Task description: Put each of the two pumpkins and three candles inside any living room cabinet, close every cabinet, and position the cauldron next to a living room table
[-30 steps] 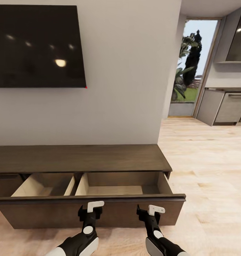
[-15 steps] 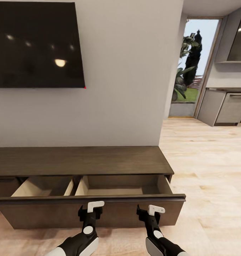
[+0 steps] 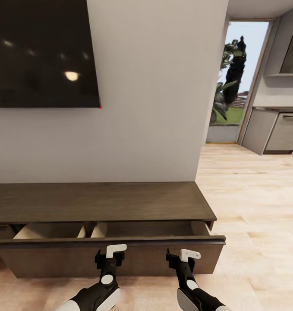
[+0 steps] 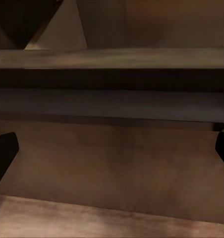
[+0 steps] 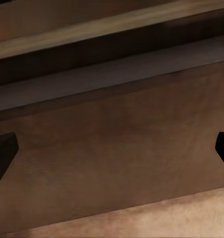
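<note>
Nearest the camera: left gripper (image 3: 112, 254) and right gripper (image 3: 183, 258), jaws spread, empty, facing the drawer front (image 3: 111, 259). Beyond: cabinet (image 3: 99, 201), drawer part open, beige inside showing. Farthest: garden outside the glass door. Step: closing; next, push flush.

A home living room: a dark television (image 3: 40, 52) hangs upper left above a low wooden cabinet (image 3: 99, 201), with grey kitchen units (image 3: 278, 131) past the doorway (image 3: 237, 77) at upper right.
</note>
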Motion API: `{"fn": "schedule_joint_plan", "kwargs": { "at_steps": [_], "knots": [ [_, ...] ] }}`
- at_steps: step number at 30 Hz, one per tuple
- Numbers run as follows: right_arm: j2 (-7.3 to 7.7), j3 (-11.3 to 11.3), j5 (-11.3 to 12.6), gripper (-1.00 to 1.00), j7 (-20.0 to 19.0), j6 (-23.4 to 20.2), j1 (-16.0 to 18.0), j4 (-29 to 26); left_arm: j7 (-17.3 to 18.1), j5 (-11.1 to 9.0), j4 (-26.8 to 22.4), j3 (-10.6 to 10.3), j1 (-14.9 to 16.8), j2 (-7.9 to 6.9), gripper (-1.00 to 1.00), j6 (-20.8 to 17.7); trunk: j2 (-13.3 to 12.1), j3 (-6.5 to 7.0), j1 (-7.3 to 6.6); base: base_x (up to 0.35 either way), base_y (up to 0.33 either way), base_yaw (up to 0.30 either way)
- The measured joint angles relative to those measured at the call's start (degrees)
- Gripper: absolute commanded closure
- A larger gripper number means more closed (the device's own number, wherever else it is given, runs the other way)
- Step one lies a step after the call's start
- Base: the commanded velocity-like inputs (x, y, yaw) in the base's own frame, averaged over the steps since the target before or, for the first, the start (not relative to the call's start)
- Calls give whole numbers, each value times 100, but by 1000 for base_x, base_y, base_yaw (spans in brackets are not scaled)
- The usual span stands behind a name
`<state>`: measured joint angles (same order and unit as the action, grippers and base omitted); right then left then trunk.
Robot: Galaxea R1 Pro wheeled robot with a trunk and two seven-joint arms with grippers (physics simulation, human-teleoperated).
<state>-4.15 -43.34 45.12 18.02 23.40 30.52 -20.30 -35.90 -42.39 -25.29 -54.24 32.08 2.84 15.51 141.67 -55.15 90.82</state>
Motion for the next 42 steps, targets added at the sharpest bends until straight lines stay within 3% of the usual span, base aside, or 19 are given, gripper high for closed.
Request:
{"fn": "schedule_joint_plan", "kwargs": {
  "at_steps": [19, 34, 42],
  "knots": [
    [0, -2, 0, -100, 0, 0, 0, 0, 2, -5, 1, -9, 0, 0, -100, -1, 0, 0, 1, 184, 0, 0],
    [0, -2, -9, -100, 0, 0, 0, 0, -2, -11, 1, -12, 0, 0, -100, 9, 0, 0, 2, 41, 0, 0],
    [0, -3, -9, -100, 0, 0, 0, 0, -1, 15, -1, -12, 1, 0, -100, 5, -1, 0, 4, -169, 0, 0]
  ]
}}
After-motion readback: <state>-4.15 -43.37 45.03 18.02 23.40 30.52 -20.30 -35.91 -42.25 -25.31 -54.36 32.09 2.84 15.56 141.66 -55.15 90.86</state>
